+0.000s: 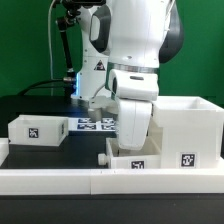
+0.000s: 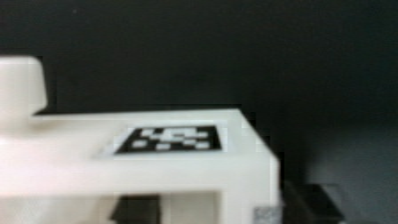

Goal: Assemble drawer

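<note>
The drawer is in three pieces. The tall casing (image 1: 187, 125) stands at the exterior view's right. One shallow tray (image 1: 38, 128) lies at the left. A second tray (image 1: 135, 160) lies in the middle, against the casing. My gripper (image 1: 131, 140) hangs over this middle tray. In the wrist view this tray (image 2: 107, 150) shows its tag (image 2: 173, 138). My gripper (image 2: 231, 208) is open and straddles one tray wall. One dark finger (image 2: 141, 207) is inside the tray and the other is outside, and both stand apart from the wall.
The marker board (image 1: 93, 124) lies flat behind the trays. A long low white rail (image 1: 60, 180) runs along the front. The middle tray's white knob shows at the wrist view's edge. The table top is black, with a green backdrop behind.
</note>
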